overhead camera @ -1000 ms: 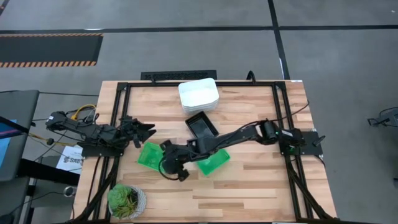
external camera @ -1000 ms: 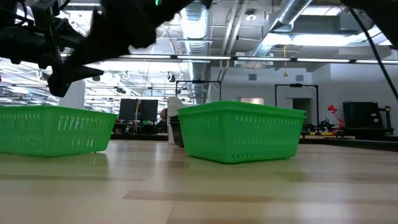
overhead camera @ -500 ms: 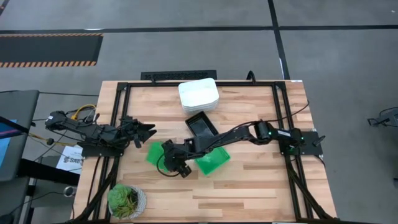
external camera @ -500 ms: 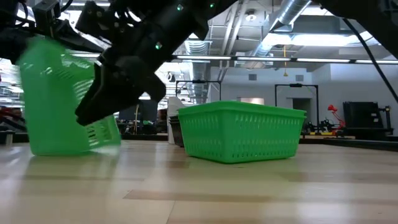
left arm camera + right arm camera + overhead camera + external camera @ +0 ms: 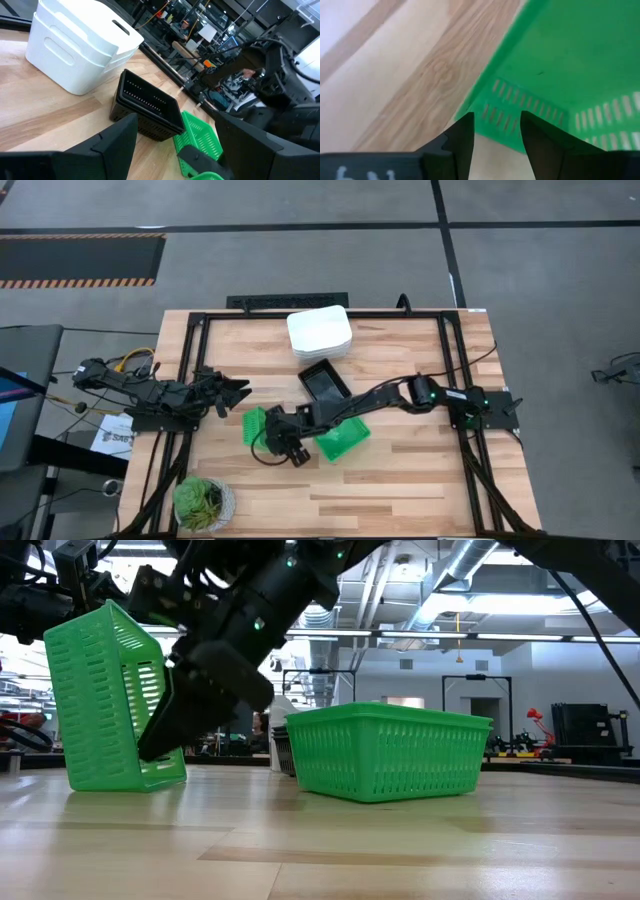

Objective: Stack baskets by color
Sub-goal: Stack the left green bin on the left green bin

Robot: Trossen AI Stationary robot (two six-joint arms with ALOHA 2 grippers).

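Observation:
A green basket (image 5: 253, 423) (image 5: 100, 700) stands tipped up on one side wall at the table's left middle, its opening facing right. My right gripper (image 5: 268, 432) (image 5: 160, 745) (image 5: 492, 137) reaches down into it from the right, open, its fingers astride one wall. A second green basket (image 5: 343, 440) (image 5: 385, 750) sits flat under my right arm. Behind it are a black basket (image 5: 325, 380) (image 5: 147, 107) and stacked white baskets (image 5: 318, 332) (image 5: 75, 45). My left gripper (image 5: 240, 392) waits open at the left edge. My right gripper straddles the tipped green basket's slotted wall (image 5: 512, 120), one finger inside the basket and one outside over the wood, with a gap left between them. The fingers slant down from the table's right. The basket leans up against them, its lower side wall (image 5: 125, 780) on the table.
A round potted plant (image 5: 203, 502) stands at the near left corner. The table's black frame (image 5: 300, 313) runs along its edges. Bare wood lies along the near side and at the right (image 5: 420, 480).
My right gripper has come down and gone toward the left green basket, tipping further downward. That basket, flat on the table a second ago, has been tipped up onto one side wall and now stands nearly on edge against the fingers.

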